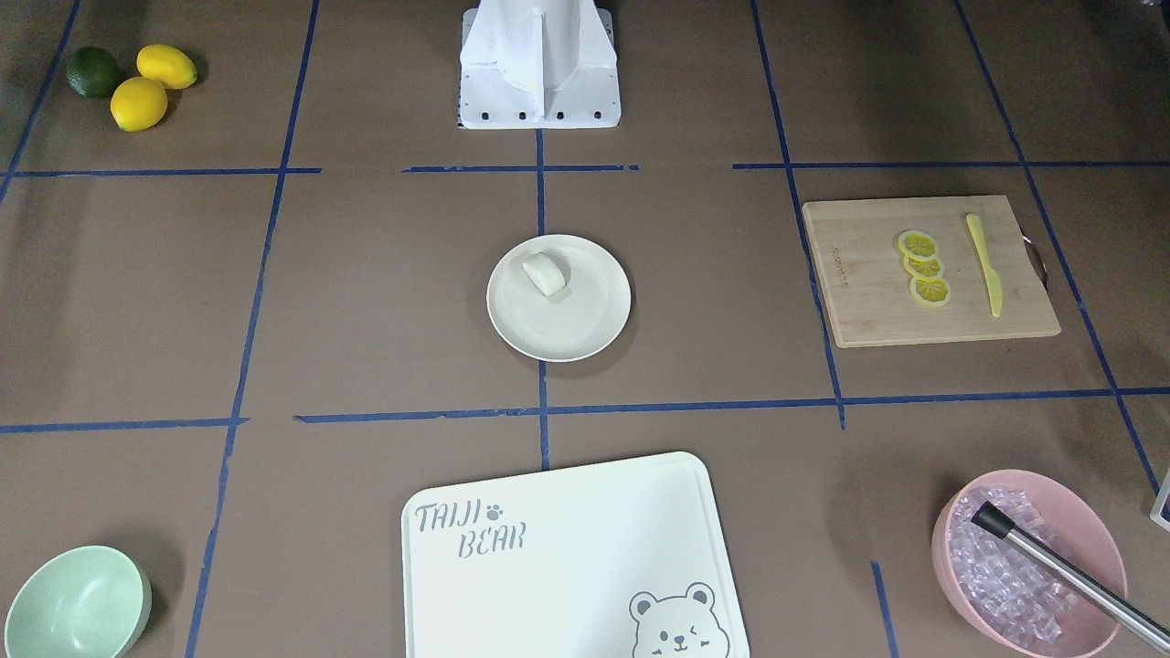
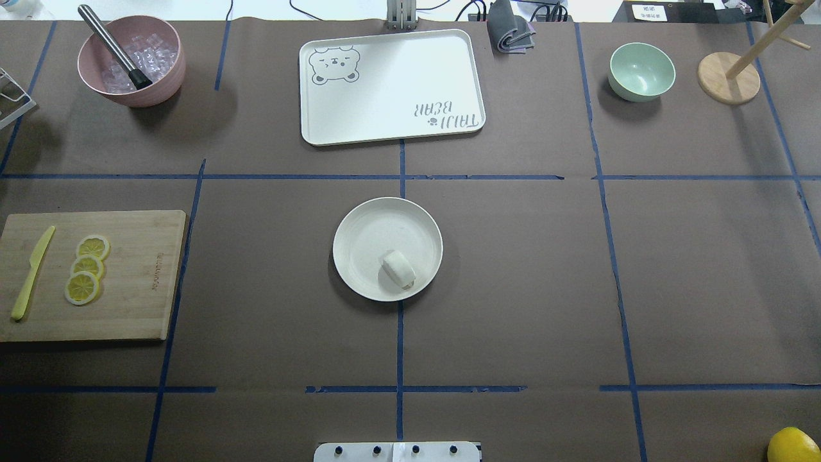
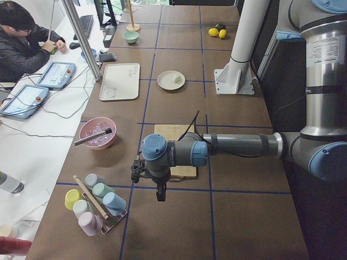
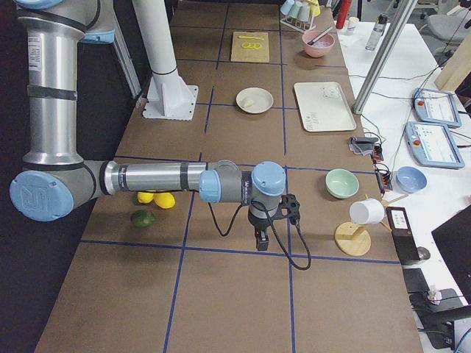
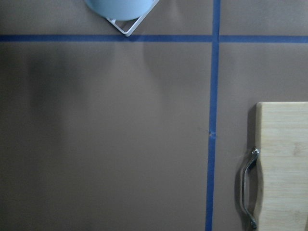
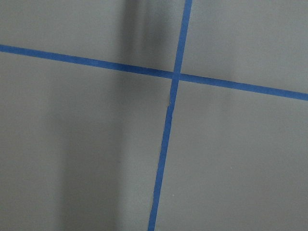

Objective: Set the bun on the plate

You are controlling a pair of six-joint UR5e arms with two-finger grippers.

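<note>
Left gripper point(image 3: 161, 196) aloft, bun point(image 2: 399, 268) on plate point(image 2: 369, 231)

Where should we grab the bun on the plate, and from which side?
Across its short width, at mid-length, coming straight down from above. The bun lies flat and oblong, long axis diagonal in the overhead view, in the robot-side half of the plate; the low rim probably won't block a top-down approach.

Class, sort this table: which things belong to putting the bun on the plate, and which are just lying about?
Belong: bun, plate.
Lying about: bear-printed board, mint-green bowl, pink bowl, wooden cutting board, lemon slices, yellow knife, whole lemons, lime.
</note>
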